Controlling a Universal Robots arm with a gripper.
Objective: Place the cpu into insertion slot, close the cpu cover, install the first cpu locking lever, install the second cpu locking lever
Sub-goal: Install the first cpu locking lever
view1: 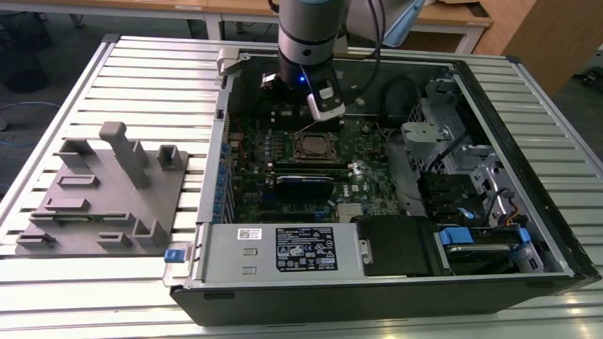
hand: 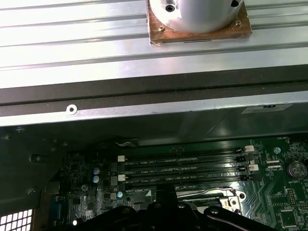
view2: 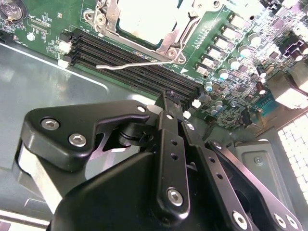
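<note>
The tabletop (view1: 85, 296) of ribbed metal runs closest to the lens, and on it lies the open computer case (view1: 377, 300) on its side. Inside, the green circuit board (view1: 250, 152) covers the case floor. I hang over the far part of that board, close to the case's far wall. My hand (view2: 172, 103) has its fingers pressed together, and I can see nothing between them.

From where I hang, the insertion slot (view1: 317, 159) lies on the near side of me, with the long black memory slots (view2: 96, 48) between us. In the second wrist view the cpu cover (view2: 108, 19) looks to be lying flat as a metal frame around the socket. The cpu (view2: 144, 17) shows bright through its cut-out, so I judge the chip seated and the cover down.

The relation that counts is with the thin wire locking lever (view2: 132, 64). It lies free over the memory slots, just on my side of the socket, and is not tucked under any catch that I can see. Its long axis runs along the memory slots, crosswise to the line from my fingertips to the socket. Its bent free end points away from the socket corner. Whether it is the first or the second lever I cannot tell.
</note>
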